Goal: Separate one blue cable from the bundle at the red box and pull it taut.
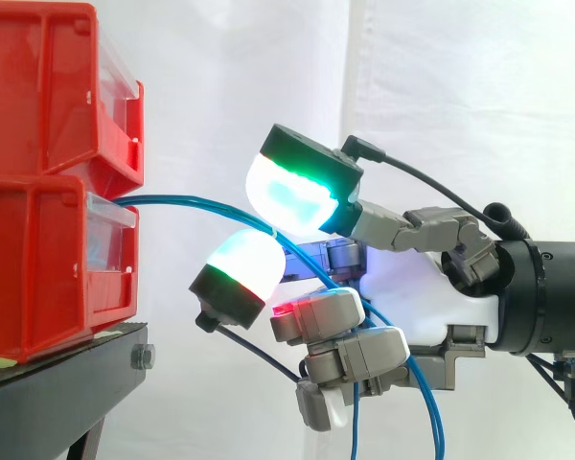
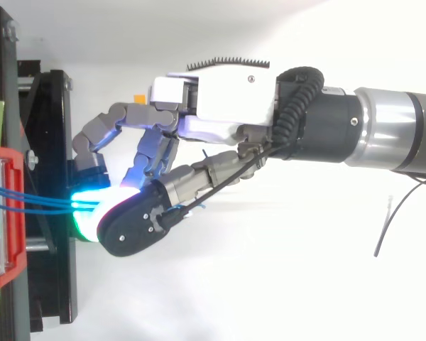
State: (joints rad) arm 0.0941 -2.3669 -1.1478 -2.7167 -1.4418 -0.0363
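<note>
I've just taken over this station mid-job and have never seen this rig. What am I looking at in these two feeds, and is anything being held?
One feed looks level from the side and the other looks straight down. Both show the same work. The arm ends in a robot hand with fingers and a thumb. The glowing pads are its fingertips, not lamps. At left, two red bins are stacked on a black stand. Thin blue cables run from the lower bin's front to the hand. Two pads appear to pinch them, and the loose ends hang below the hand. The cables curve, so they are not taut yet.
</note>
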